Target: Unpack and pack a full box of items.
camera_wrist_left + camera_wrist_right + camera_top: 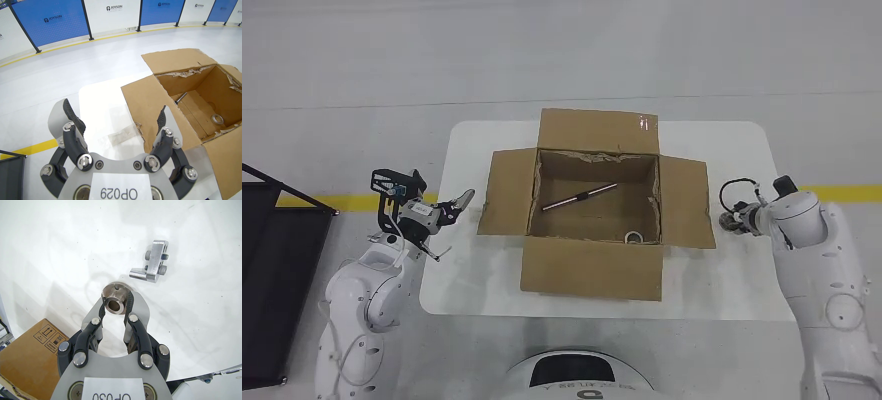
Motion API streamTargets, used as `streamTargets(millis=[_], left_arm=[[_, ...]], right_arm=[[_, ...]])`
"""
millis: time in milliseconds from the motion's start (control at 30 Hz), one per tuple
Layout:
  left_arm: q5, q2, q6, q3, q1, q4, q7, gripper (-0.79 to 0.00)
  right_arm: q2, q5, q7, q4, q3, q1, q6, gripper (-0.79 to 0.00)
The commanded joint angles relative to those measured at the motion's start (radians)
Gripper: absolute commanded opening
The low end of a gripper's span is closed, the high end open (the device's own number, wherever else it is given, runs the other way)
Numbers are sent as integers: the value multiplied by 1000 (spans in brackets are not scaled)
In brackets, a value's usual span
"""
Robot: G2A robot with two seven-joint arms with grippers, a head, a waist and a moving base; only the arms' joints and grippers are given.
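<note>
- Here, at the middle of the white table point(722, 285): the cardboard box point(590, 268), standing open with all four flaps folded outward and torn paper along its inner rim.
- Inside the box: a slim metal rod point(578, 196) lying slantwise across the floor, and a small metal ring point(633, 238) lying flat near the front wall, toward the right.
- Off the box's left flap: the left hand point(115, 106), fingers spread wide and holding nothing, hovering above the table's left edge and pointing toward the box.
- On the tabletop ahead of that hand: a strip of clear tape point(117, 137), close to the flap's torn corner.
- Right of the box, over bare table: the right hand point(116, 296), fingers opening around the neck of a flanged metal bushing point(113, 306), bore facing the wrist camera, flange end toward the table.
- Just beyond the bushing and apart from it: a polished metal bracket point(154, 260) with screws through it, lying on the table.
</note>
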Motion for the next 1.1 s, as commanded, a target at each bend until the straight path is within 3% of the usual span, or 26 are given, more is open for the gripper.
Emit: streamTargets(millis=[0, 167, 467, 667, 800, 1067], left_arm=[[0, 0, 0, 0, 0, 0, 0, 0], [0, 0, 0, 0, 0, 0, 0, 0], [0, 0, 0, 0, 0, 0, 0, 0], [0, 0, 0, 0, 0, 0, 0, 0], [0, 0, 0, 0, 0, 0, 0, 0], [0, 0, 0, 0, 0, 0, 0, 0]], right_arm=[[0, 12, -12, -26, 9, -13, -6, -520], [3, 74, -54, -197, 77, -116, -62, -502], [-7, 187, -211, -654, 231, -405, -174, -502], [-11, 161, -251, -906, 237, -507, -290, -471], [-5, 113, -193, -979, 173, -484, -369, -459], [-5, 113, -193, -979, 173, -484, -369, -459]])
